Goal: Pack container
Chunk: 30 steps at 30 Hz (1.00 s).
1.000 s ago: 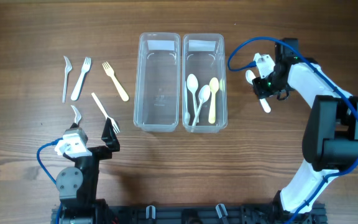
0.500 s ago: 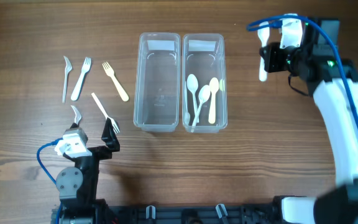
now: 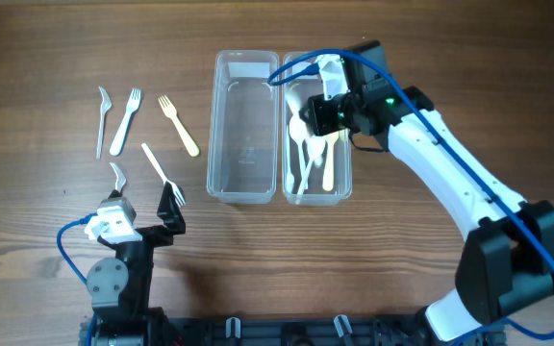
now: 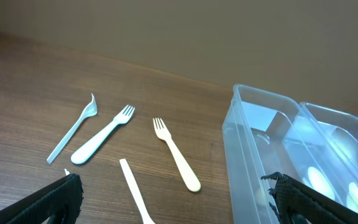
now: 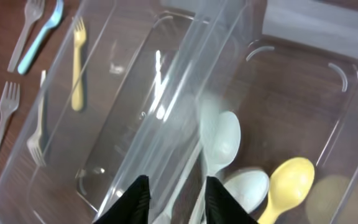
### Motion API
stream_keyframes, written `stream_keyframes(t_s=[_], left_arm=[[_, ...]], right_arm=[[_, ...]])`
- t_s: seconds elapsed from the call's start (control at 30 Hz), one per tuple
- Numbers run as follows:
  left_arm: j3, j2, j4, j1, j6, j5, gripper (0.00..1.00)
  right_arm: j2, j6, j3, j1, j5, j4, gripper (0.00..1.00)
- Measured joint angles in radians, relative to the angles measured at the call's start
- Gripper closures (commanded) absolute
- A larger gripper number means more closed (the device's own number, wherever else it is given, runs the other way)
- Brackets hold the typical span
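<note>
My right gripper [image 3: 317, 115] [image 5: 174, 198] hovers over the right clear container [image 3: 346, 163] [image 5: 347, 106], opening to let go of a white spoon [image 3: 300, 101] [image 5: 221, 134]. Below it lie another white spoon [image 3: 313, 146] [image 5: 248, 186] and a yellow spoon [image 3: 329, 159] [image 5: 291, 179]. The left clear container [image 3: 215, 125] [image 4: 244, 143] [image 5: 98, 112] holds nothing. Several forks lie on the table to the left: a white fork [image 3: 125, 120] [image 4: 101, 140], a cream fork [image 3: 178, 125] [image 4: 178, 155] and a thin white fork [image 3: 162, 173] [image 4: 132, 190]. My left gripper [image 3: 144, 207] [image 4: 179, 208] is open near the front edge, with that thin fork's handle beyond its fingers.
A pale translucent fork [image 3: 101, 120] [image 4: 73, 130] lies at the far left, and another small fork [image 3: 116, 176] lies by the left arm. The two containers stand side by side, touching, at the table's middle.
My right gripper lifted the white spoon from the table at the right and carried it left, over the right container. The left arm has not moved.
</note>
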Motion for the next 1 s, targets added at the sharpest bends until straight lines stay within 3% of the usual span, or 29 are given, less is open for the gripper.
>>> stream_keyframes(t_s=[0.07,0.13,0.2,0.33,0.47,0.63,1.0], left_arm=[[0.0,0.0,0.0,0.0,0.0,0.0,0.0],[0.0,0.0,0.0,0.0,0.0,0.0,0.0],[0.0,0.0,0.0,0.0,0.0,0.0,0.0],[0.0,0.0,0.0,0.0,0.0,0.0,0.0],[0.0,0.0,0.0,0.0,0.0,0.0,0.0],[0.0,0.0,0.0,0.0,0.0,0.0,0.0],[0.0,0.0,0.0,0.0,0.0,0.0,0.0]], right_arm=[[-0.011,0.005,0.0,0.0,0.0,0.016,0.36],[-0.064,0.006,0.0,-0.003,0.013,0.012,0.33],[-0.168,0.01,0.0,-0.021,0.06,-0.003,0.01],[-0.555,0.014,0.002,-0.145,0.519,-0.132,0.0],[-0.687,0.014,0.002,-0.257,0.863,-0.209,0.0],[-0.656,0.014,0.002,-0.275,0.932,-0.214,0.0],[-0.396,0.014,0.002,-0.275,0.947,-0.219,0.0]])
